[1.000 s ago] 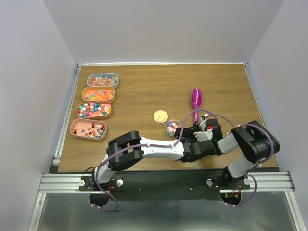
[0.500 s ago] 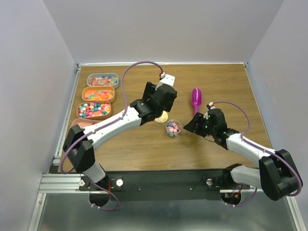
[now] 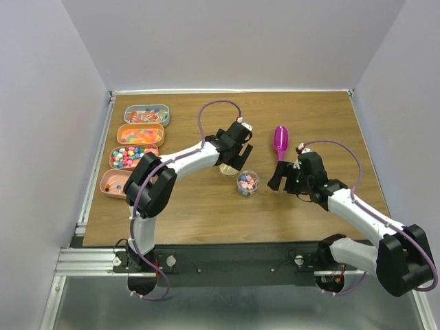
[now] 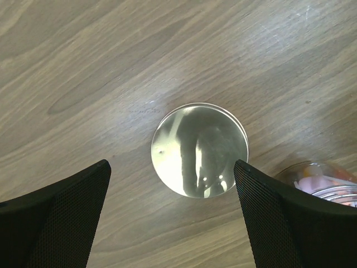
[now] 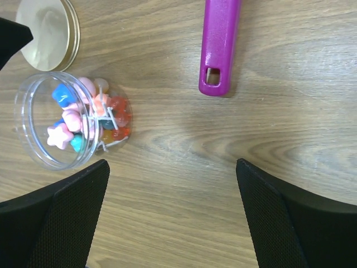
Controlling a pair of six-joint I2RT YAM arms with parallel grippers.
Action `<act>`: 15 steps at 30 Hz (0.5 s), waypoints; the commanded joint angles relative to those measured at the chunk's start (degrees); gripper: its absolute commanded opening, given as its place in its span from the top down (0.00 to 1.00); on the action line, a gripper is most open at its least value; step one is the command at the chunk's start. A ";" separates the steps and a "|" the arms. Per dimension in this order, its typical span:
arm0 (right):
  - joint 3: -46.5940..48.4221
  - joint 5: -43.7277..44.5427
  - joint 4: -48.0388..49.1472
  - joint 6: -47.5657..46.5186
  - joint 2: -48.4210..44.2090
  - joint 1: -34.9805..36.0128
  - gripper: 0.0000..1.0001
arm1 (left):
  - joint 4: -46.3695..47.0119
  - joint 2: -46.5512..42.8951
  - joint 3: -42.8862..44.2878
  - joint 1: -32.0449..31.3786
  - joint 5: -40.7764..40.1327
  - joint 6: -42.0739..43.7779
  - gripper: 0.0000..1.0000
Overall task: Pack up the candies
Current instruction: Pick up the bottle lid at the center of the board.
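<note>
A small clear jar [image 3: 247, 183] stands open at mid-table with mixed candies [image 5: 83, 120] inside. The round lid [image 4: 199, 151] lies flat just left of it. My left gripper [image 4: 172, 167] hovers open right above the lid, one finger on either side and nothing held; from overhead this gripper [image 3: 234, 155] hides part of the lid. A magenta scoop [image 3: 280, 141] lies beyond the jar. My right gripper [image 3: 282, 180] is open and empty over bare wood just right of the jar, below the scoop's handle [image 5: 215, 84].
Several oval trays of candies line the table's left side: wrapped pieces [image 3: 146, 115], orange gummies [image 3: 141, 133], pastel balls [image 3: 135, 156] and a pink tray [image 3: 117, 182]. White walls close in three sides.
Both grippers have opened. The left arm swung from beside the jar up to above the lid. The right gripper backed off to the right of the jar.
</note>
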 commanded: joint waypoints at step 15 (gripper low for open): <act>1.12 2.06 -2.80 -4.93 2.81 0.19 0.00 | 3.26 5.73 1.70 2.02 10.16 2.07 0.01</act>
